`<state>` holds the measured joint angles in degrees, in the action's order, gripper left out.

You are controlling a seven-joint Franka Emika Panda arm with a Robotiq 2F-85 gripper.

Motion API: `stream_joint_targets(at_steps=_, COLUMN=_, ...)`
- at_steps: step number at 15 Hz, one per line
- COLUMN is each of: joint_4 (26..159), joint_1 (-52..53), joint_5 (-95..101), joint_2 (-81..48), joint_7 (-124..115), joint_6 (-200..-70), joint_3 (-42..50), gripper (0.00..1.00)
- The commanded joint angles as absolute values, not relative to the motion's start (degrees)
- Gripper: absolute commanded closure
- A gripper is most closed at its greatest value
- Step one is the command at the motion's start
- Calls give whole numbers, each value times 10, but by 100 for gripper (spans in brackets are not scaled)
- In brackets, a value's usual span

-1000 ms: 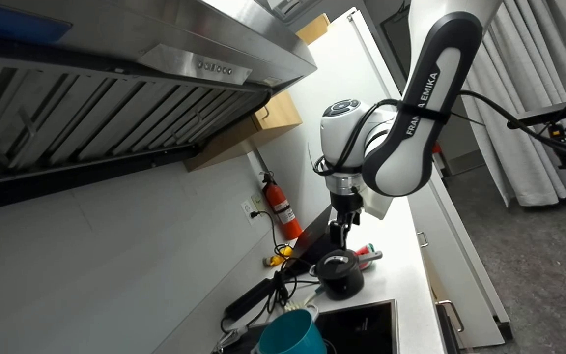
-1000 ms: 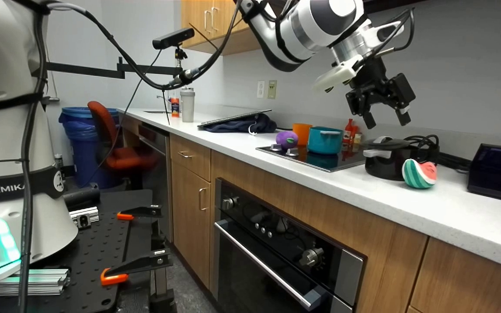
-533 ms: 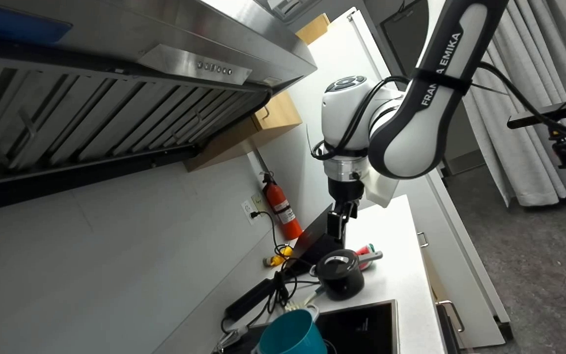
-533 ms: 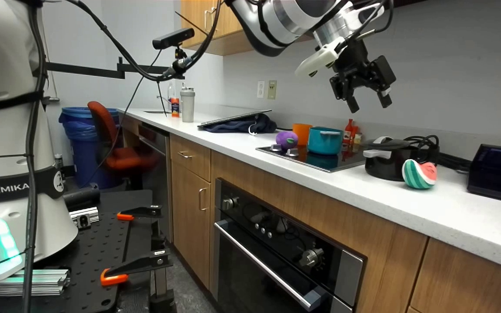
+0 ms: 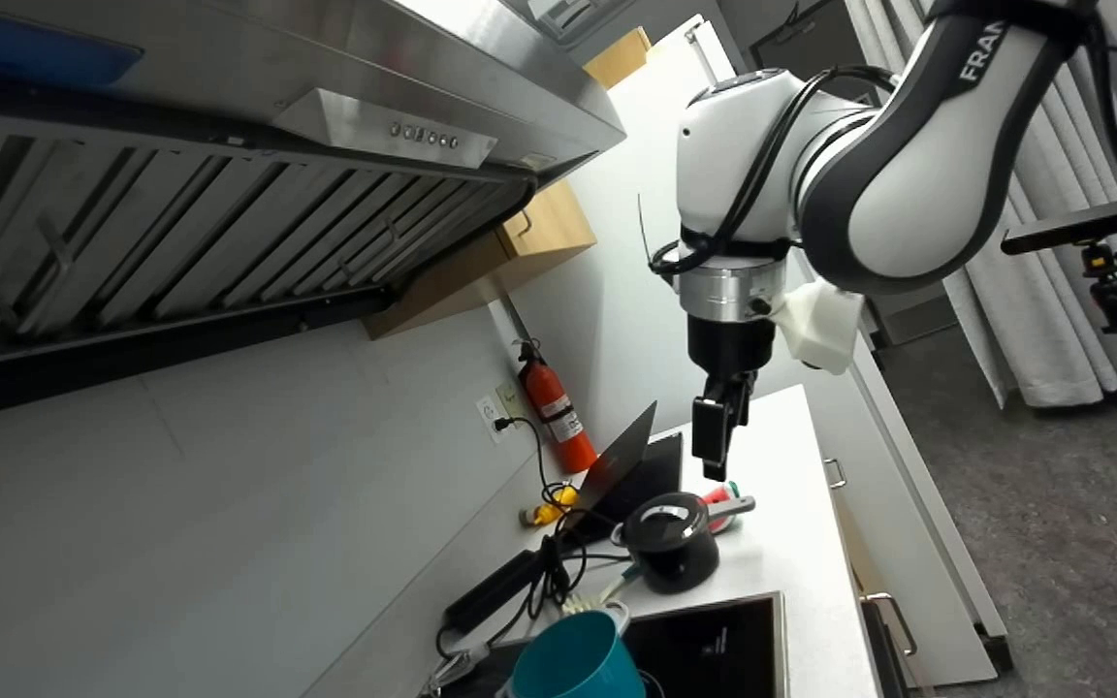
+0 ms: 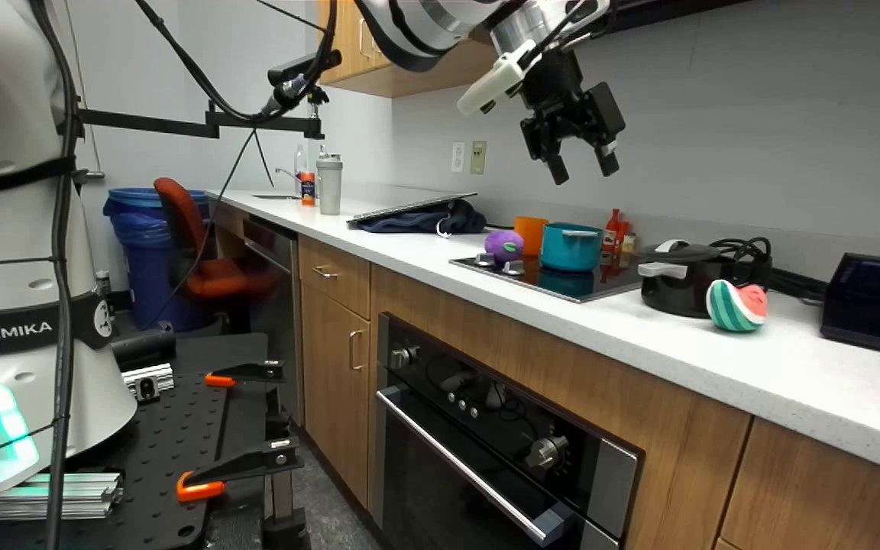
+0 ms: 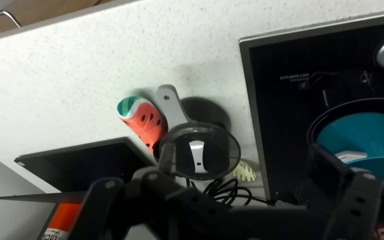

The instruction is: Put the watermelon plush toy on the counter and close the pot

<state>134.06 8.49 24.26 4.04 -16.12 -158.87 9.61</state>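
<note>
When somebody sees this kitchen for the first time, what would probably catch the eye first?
Most likely the watermelon plush toy, bright red and green, on the white counter beside the dark pot. The teal pot on the black cooktop probably comes next. Then perhaps the open gripper, which hangs in the air, higher than both pots.

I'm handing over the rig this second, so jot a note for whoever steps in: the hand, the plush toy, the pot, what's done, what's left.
Hand: open, holding nothing, up in the air clear of the pot.
Pot: on the counter, with its lid on.
Watermelon plush toy: on the counter, beside the pot's handle.
Done: toy on the counter, lid on the pot.
Left: probably just checking that the lid is fully seated; these views don't settle it.
</note>
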Motion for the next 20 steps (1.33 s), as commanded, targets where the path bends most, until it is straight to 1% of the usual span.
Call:
stream_joint_targets(at_steps=1, joint_4=1404, joint_1=44, joint_5=209, joint_2=133, joint_7=-122, joint_6=-1533, joint_3=43, gripper=0)
stream_joint_targets(at_steps=6, joint_4=1430, joint_1=30, joint_5=154, joint_2=221, joint_7=-60, joint_6=-1434, joint_3=13, gripper=0)
stream_joint_targets(at_steps=12, joint_4=1429, joint_1=38, joint_5=98, joint_2=295, joint_7=-12, joint_6=-1340, joint_3=10, gripper=0)
stream_joint_targets(at_steps=16, joint_4=1432, joint_1=40, joint_5=62, joint_2=340, joint_7=7, joint_6=-1306, joint_3=14, gripper=0)
stream_joint_targets(at_steps=17, joint_4=1413, joint_1=27, joint_5=80, joint_2=296, joint_7=-8, joint_6=-1327, joint_3=2, gripper=0)
stream_joint_targets(at_steps=20, joint_4=1416, joint_1=28, joint_5=72, joint_2=314, joint_7=-3, joint_6=-1316, joint_3=3, gripper=0)
